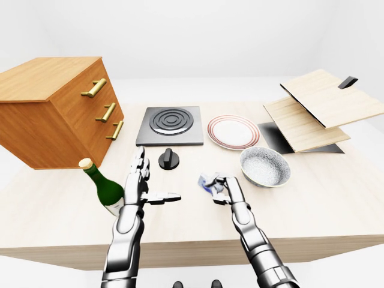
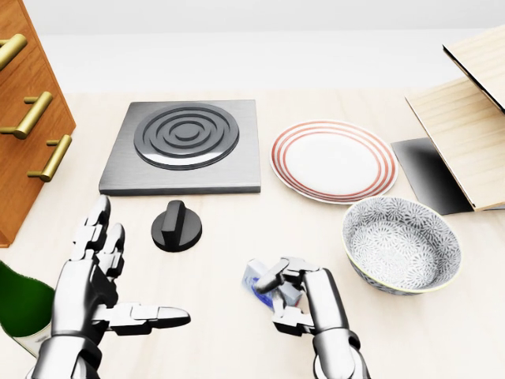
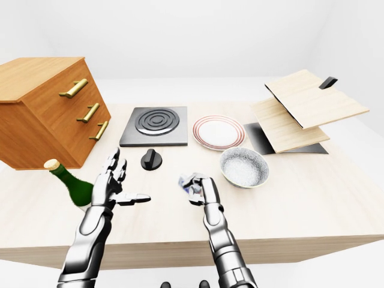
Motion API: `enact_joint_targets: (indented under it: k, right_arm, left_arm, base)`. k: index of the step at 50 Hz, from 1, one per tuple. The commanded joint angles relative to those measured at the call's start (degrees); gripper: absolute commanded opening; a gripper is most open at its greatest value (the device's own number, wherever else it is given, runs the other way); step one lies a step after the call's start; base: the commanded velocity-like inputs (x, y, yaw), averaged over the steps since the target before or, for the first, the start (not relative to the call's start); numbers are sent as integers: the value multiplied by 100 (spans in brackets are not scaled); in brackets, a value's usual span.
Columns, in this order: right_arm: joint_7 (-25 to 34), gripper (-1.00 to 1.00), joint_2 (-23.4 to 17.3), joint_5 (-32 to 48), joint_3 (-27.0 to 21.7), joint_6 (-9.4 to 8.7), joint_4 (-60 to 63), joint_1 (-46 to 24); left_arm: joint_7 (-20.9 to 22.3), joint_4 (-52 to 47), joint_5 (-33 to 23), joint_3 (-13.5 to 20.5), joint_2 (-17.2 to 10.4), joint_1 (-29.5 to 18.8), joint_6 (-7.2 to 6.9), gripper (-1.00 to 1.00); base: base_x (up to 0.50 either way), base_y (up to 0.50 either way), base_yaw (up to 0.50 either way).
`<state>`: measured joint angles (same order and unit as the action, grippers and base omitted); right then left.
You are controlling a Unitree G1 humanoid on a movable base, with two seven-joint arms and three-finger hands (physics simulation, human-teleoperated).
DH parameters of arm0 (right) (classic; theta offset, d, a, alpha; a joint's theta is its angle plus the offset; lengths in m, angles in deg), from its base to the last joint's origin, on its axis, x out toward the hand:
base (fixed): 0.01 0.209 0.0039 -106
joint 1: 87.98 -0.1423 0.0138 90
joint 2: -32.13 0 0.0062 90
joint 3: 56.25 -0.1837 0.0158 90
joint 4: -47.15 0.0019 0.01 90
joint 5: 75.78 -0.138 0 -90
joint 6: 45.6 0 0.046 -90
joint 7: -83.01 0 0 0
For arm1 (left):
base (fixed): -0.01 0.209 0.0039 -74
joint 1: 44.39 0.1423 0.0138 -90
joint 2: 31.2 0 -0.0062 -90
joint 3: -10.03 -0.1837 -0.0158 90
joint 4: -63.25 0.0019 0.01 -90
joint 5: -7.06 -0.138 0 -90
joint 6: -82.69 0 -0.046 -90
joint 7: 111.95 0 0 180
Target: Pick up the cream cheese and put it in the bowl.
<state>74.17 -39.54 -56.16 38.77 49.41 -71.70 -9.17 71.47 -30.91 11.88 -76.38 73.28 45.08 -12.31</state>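
The cream cheese [image 2: 260, 284] is a small blue and white packet on the table, left of the bowl. My right hand [image 2: 288, 296] has its fingers closed round it, low in the head view. The bowl [image 2: 401, 245] is grey and speckled, empty, and stands to the right of my right hand. My left hand [image 2: 106, 288] is open with fingers spread, held over the table at the lower left, holding nothing.
A green bottle [image 1: 103, 187] stands just left of my left hand. A black knob [image 2: 176, 227], a stove plate [image 2: 181, 146] and a red-rimmed plate [image 2: 334, 160] lie above the hands. A wooden drawer cabinet [image 1: 57, 111] is at left, wooden boards [image 1: 318, 111] at right.
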Motion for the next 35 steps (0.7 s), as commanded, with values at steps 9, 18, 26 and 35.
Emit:
enact_joint_targets:
  k: [9,18,26,35]
  right_arm:
    - [204,-100,106,-63,152,-1,384,264]
    - [94,-100,52,283,235,-1,1618,554]
    - [279,-100,-241,914,-142,-1,3915,530]
    - [829,-100,-675,709,-826,-432,4645,134]
  left_arm:
    - [57,-316,206,108,-34,-11,0,100]
    - [55,-296,257,135,-38,-41,0,100]
    - [47,115,78,12,-10,-79,0,100]
    - [65,128,12,-38,7,-29,0,100]
  base:
    - [0,0,0]
    - [0,0,0]
    - [0,0,0]
    - [0,0,0]
